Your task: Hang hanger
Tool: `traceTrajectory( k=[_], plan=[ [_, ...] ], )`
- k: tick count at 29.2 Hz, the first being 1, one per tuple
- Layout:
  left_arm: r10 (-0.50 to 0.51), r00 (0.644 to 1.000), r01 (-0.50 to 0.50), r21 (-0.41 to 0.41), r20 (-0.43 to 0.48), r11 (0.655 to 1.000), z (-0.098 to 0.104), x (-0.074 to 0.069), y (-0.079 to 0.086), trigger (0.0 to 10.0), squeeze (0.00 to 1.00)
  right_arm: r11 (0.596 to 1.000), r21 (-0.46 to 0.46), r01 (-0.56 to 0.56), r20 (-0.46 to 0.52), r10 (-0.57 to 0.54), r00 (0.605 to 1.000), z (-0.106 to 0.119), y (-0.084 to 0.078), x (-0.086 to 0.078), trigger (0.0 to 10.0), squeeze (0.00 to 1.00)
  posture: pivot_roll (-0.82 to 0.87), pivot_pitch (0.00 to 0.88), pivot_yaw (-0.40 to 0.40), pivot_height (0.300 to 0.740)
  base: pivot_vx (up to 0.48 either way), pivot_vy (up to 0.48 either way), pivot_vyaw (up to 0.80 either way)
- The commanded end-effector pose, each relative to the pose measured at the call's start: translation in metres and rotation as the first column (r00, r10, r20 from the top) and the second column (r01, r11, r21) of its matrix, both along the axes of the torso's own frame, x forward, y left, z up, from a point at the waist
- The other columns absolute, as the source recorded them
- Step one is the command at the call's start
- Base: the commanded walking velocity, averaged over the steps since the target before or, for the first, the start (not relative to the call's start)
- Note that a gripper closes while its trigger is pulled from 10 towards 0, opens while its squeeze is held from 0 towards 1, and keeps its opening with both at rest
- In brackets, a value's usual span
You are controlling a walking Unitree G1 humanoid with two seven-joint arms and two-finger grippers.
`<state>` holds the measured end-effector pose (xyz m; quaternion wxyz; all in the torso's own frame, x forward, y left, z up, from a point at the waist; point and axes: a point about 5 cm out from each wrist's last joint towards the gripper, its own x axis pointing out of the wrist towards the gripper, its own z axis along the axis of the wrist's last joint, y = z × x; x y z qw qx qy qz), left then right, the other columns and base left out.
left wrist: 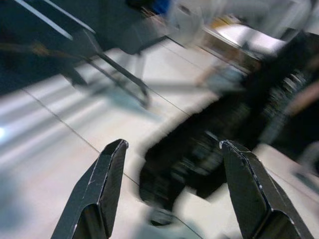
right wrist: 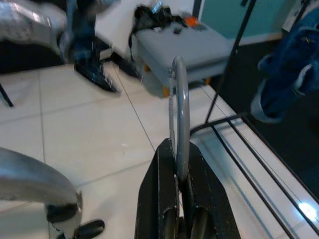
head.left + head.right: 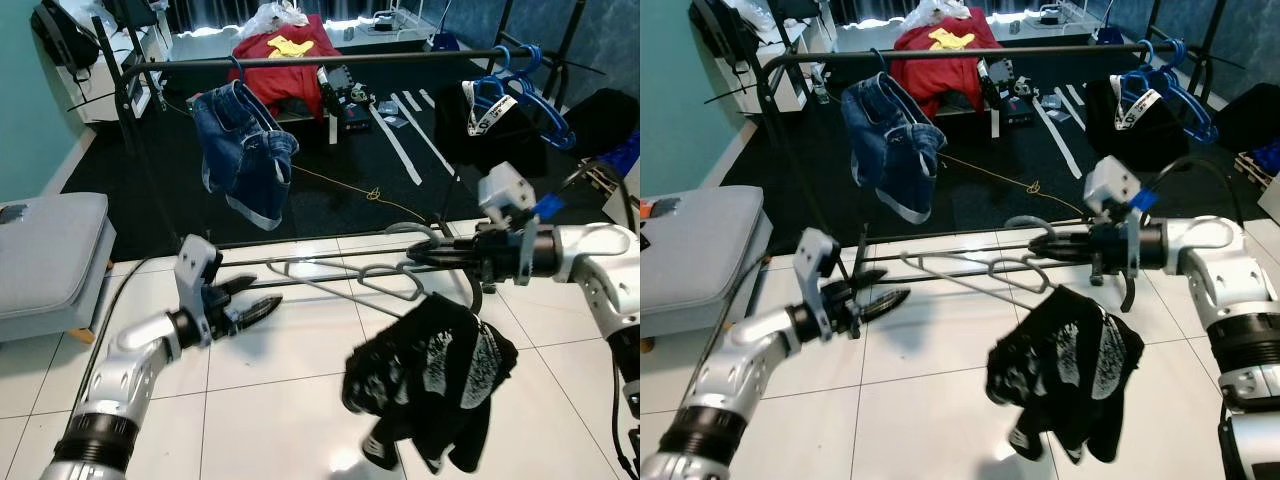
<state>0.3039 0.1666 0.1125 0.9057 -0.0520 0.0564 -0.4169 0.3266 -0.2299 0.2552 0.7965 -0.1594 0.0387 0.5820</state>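
Note:
A grey wire hanger (image 3: 330,280) is held level over the white tiles, with a black garment (image 3: 430,370) drooping from its right half. My right gripper (image 3: 415,257) is shut on the hanger's neck; in the right wrist view the grey hook (image 2: 178,99) rises from between the closed fingers (image 2: 167,199). My left gripper (image 3: 262,297) is open and holds nothing, just below the hanger's left end. In the left wrist view its fingers (image 1: 107,184) stand wide apart, with the black garment (image 1: 199,154) blurred beyond. The rack's black rail (image 3: 330,60) runs across beyond and above the hanger.
Denim shorts (image 3: 245,150) hang on the rail's left part, and blue hangers (image 3: 520,90) with a dark garment at its right end. The rack's base bars (image 3: 330,240) lie on the floor under the hanger. A grey bench (image 3: 45,250) stands at the left. Clutter covers the dark carpet behind.

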Motion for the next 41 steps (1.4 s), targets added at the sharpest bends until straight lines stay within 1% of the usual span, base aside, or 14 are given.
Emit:
traceTrajectory(
  k=[1, 7, 12, 19, 20, 25, 26, 31, 32, 33, 34, 35, 39, 41],
  plan=[
    [-0.057, 0.997, 0.056, -0.024, -0.044, 0.998, -0.011, -0.007, -0.007, 10.0, 0.0, 0.999, -0.002, -0.053, 0.008, 0.053, 0.999, 0.009, 0.003, -0.003, 0.0, 0.0, 0.0, 0.086, 0.05, 0.74, 0.0, 0.0, 0.0],
    [-0.091, 0.995, 0.088, -0.064, -0.042, 0.994, -0.018, -0.01, -0.016, 10.0, 0.0, 0.995, -0.016, -0.1, -0.016, 0.1, 0.995, 0.011, 0.004, -0.004, 0.0, 0.0, 0.0, 0.086, 0.047, 0.74, 0.0, 0.0, 0.0],
    [-0.217, 0.974, 0.198, -0.211, -0.068, 0.957, -0.029, -0.021, -0.039, 10.0, 0.0, 0.977, 0.025, -0.212, -0.08, 0.213, 0.974, 0.022, 0.014, -0.004, 0.0, 0.0, 0.0, 0.092, 0.038, 0.74, 0.0, 0.0, 0.0],
    [-0.263, 0.961, 0.237, -0.232, -0.089, 0.943, -0.035, -0.026, -0.05, 10.0, 0.0, 0.965, 0.046, -0.258, -0.113, 0.262, 0.958, 0.024, 0.021, -0.007, 0.0, 0.0, 0.01, 0.11, 0.034, 0.74, 0.0, 0.0, 0.0],
    [-0.268, 0.958, 0.242, -0.216, -0.098, 0.946, -0.041, -0.028, -0.056, 10.0, 0.54, 0.959, 0.062, -0.277, -0.117, 0.283, 0.952, 0.027, 0.025, -0.008, 0.0, 0.0, 0.01, 0.122, 0.029, 0.74, 0.0, 0.0, 0.0],
    [-0.274, 0.954, 0.246, -0.207, -0.12, 0.947, -0.049, -0.032, -0.062, 10.0, 0.63, 0.954, 0.074, -0.291, -0.115, 0.298, 0.948, 0.031, 0.028, -0.009, 0.0, 0.0, 0.01, 0.127, 0.028, 0.74, 0.0, 0.0, 0.0],
    [-0.261, 0.956, 0.233, -0.189, -0.137, 0.954, -0.056, -0.034, -0.067, 10.0, 1.0, 0.95, 0.08, -0.3, -0.111, 0.308, 0.945, 0.034, 0.03, -0.009, 0.0, 0.0, 0.0, 0.13, 0.031, 0.74, 0.0, 0.0, 0.0],
    [-0.226, 0.962, 0.2, -0.166, -0.153, 0.966, -0.065, -0.035, -0.071, 10.0, 1.0, 0.947, 0.093, -0.308, -0.089, 0.316, 0.945, 0.042, 0.034, -0.008, 0.0, 0.0, 0.0, 0.135, 0.029, 0.74, 0.0, 0.0, 0.0],
    [-0.197, 0.968, 0.174, -0.152, -0.158, 0.973, -0.069, -0.034, -0.072, 10.0, 0.68, 0.947, 0.101, -0.306, -0.07, 0.313, 0.947, 0.047, 0.036, -0.005, 0.0, 0.0, 0.0, 0.137, 0.028, 0.74, 0.0, 0.0, 0.0],
    [-0.197, 0.968, 0.174, -0.152, -0.158, 0.973, -0.069, -0.034, -0.072, 10.0, 0.68, 0.947, 0.101, -0.306, -0.07, 0.313, 0.947, 0.047, 0.036, -0.005, 0.0, 0.0, 0.0, 0.137, 0.028, 0.74, 0.0, 0.0, 0.0],
    [-0.179, 0.969, 0.154, -0.148, -0.17, 0.977, -0.072, -0.033, -0.072, 10.0, 0.24, 0.947, 0.107, -0.304, -0.057, 0.311, 0.949, 0.05, 0.037, -0.004, 0.0, 0.0, 0.0, 0.137, 0.027, 0.74, 0.0, 0.0, 0.0],
    [-0.126, 0.978, 0.102, -0.147, -0.167, 0.984, -0.074, -0.03, -0.07, 10.0, 0.0, 0.955, 0.093, -0.282, -0.038, 0.287, 0.957, 0.051, 0.037, 0.0, 0.0, 0.0, 0.0, 0.136, 0.026, 0.74, 0.0, 0.0, 0.0],
    [-0.077, 0.983, 0.049, -0.169, -0.168, 0.984, -0.073, -0.027, -0.069, 10.0, 0.0, 0.96, 0.082, -0.266, -0.028, 0.269, 0.963, 0.052, 0.037, 0.002, 0.0, 0.0, 0.0, 0.137, 0.026, 0.74, 0.0, 0.0, 0.0],
    [0.006, 0.993, -0.035, -0.25, -0.116, 0.968, -0.063, -0.019, -0.065, 10.0, 0.0, 0.964, 0.081, -0.253, -0.034, 0.256, 0.966, 0.051, 0.035, 0.002, 0.0, 0.0, 0.0, 0.137, 0.022, 0.74, 0.0, 0.0, 0.0]
  ],
)
